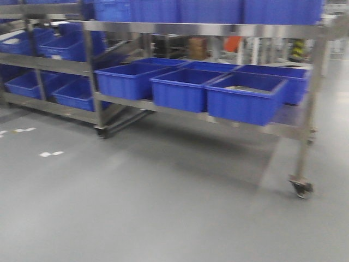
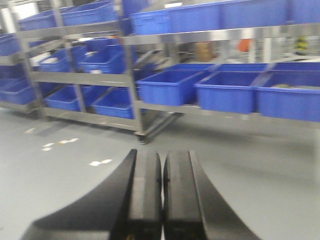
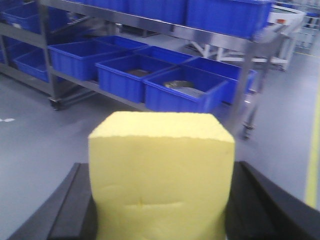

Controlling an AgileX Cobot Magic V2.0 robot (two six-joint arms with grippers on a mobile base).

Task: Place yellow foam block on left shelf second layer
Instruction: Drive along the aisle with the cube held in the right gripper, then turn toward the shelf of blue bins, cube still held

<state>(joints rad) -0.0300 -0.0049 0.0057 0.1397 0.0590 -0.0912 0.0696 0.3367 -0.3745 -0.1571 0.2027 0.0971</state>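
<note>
The right pincer (image 3: 160, 169) clamps one yellow foam block (image 3: 161, 150); left pincer (image 2: 162, 161) closed.

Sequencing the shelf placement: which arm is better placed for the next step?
Right. The right tool holds the yellow foam block between its fingers, facing the shelf with blue bins; the left tool is shut and empty.

Matt porous yellow foam block (image 3: 161, 175), smooth blue plastic bins (image 1: 182, 90), bare metal shelving (image 1: 202, 28), dull grey floor (image 1: 163, 218)
</note>
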